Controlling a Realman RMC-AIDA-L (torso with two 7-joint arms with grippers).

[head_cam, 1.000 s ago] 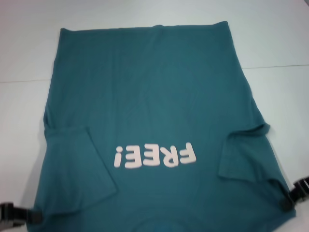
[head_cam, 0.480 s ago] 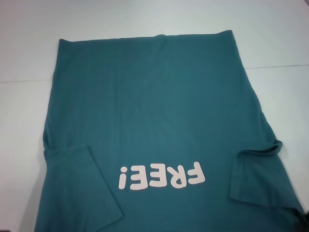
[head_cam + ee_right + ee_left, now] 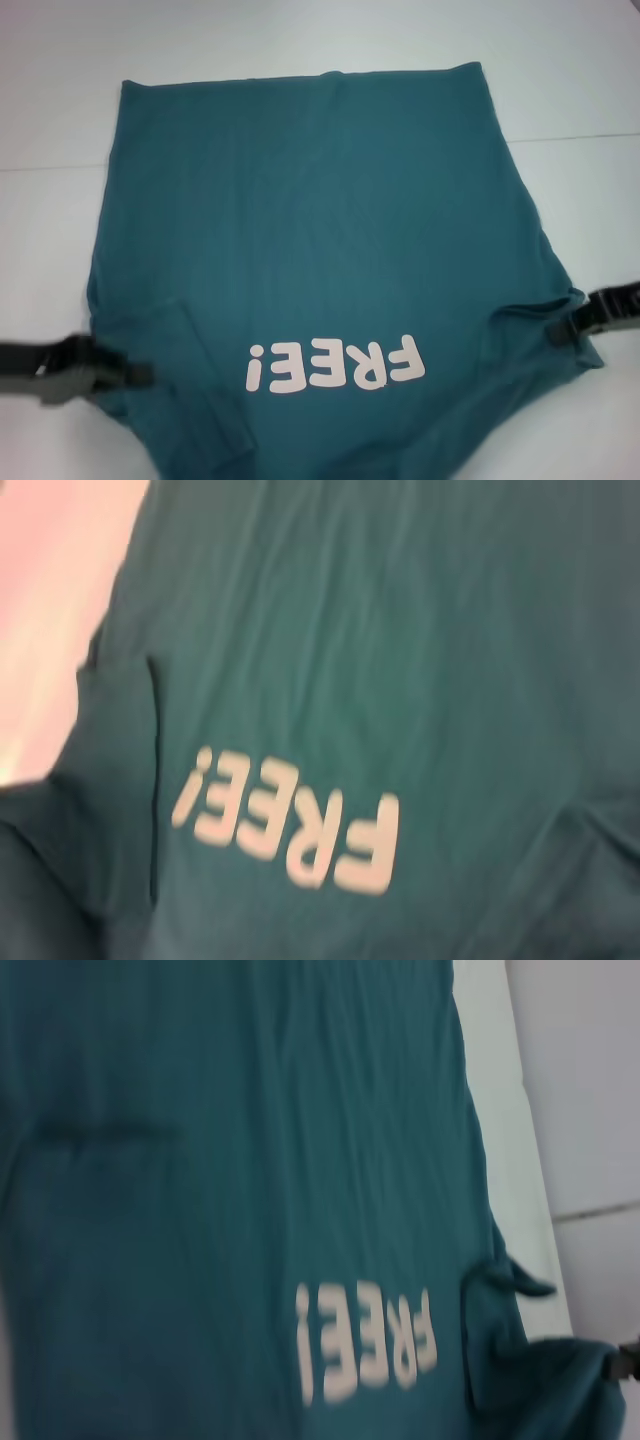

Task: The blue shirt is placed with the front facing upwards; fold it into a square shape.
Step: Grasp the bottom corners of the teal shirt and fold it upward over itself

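Note:
The blue shirt (image 3: pixel 320 220) lies front up on the white table, its pale "FREE!" lettering (image 3: pixel 335 365) reading upside down near me. My left gripper (image 3: pixel 140 376) is shut on the shirt's left edge by the folded-in sleeve. On the opposite edge, beside the other sleeve, my right gripper (image 3: pixel 562 332) is shut on the cloth. The near end of the shirt is raised and pinched inward between them. The left wrist view shows the shirt (image 3: pixel 250 1160) and the lettering (image 3: pixel 365 1345). The right wrist view shows the same cloth (image 3: pixel 400 630) and print (image 3: pixel 290 830).
The white table (image 3: pixel 300 40) surrounds the shirt, with bare surface beyond the far hem and on both sides. A thin seam line (image 3: pixel 580 138) crosses the tabletop at the back.
Both grippers, at the picture's bottom corners a second ago, have risen and now sit farther forward at the sleeves. The shirt's near edge has lifted and narrowed.

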